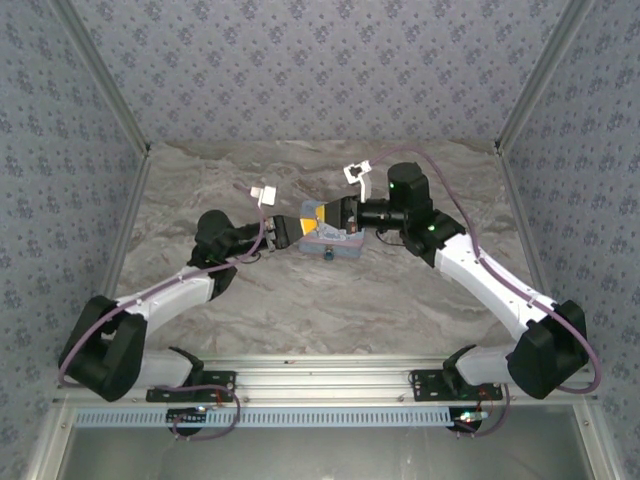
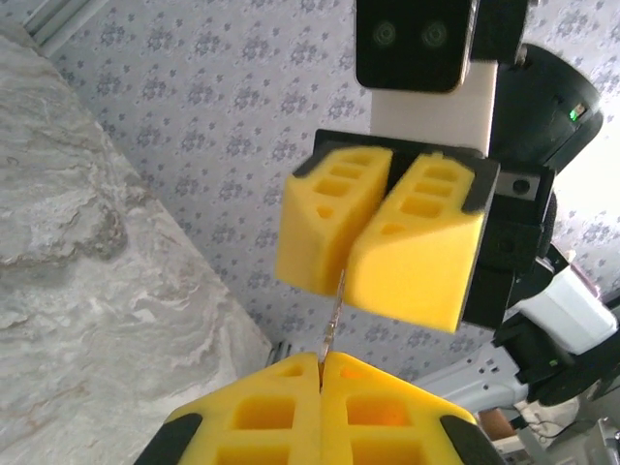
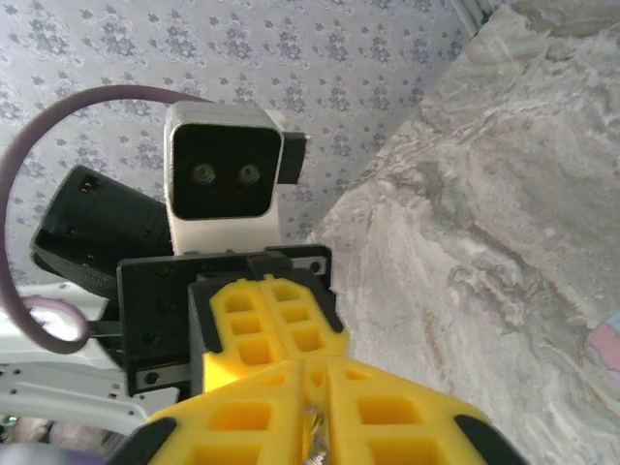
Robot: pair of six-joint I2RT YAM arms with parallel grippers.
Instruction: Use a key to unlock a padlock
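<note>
1. Nearest the camera above, a metal rail (image 1: 320,372) runs along the front edge of the surface (image 1: 300,310), well short of the tin (image 1: 337,238). It carries the bases of two arms, the left arm (image 1: 170,295) and the right arm (image 1: 490,275).
2. The surface is pale grey-brown with marbled streaks, and it lies bare on the near side of the tin.
3. One padlock (image 1: 328,254), a tiny dark bluish speck, sits at the tin's near edge, touching it or just beside it. It is too small to tell which way it points.
4. There is one tin, light blue with a printed lid, lying flat about mid-surface. The two arms meet above its far side.
5. There are two claws, each with two yellow fingers. The left claw (image 2: 321,366) is pressed tight onto one end of the key (image 2: 334,315). The right claw (image 2: 343,276) faces it with its tips opening around the other end.
6. The one key is a thin metal strip spanning the short gap between the two sets of tips. Its long axis runs claw to claw, roughly left to right over the tin's far edge.
7. Beyond the tin stand three walls (image 1: 320,70), at the left, back and right, papered in grey-lilac with small flower sprigs.
</note>
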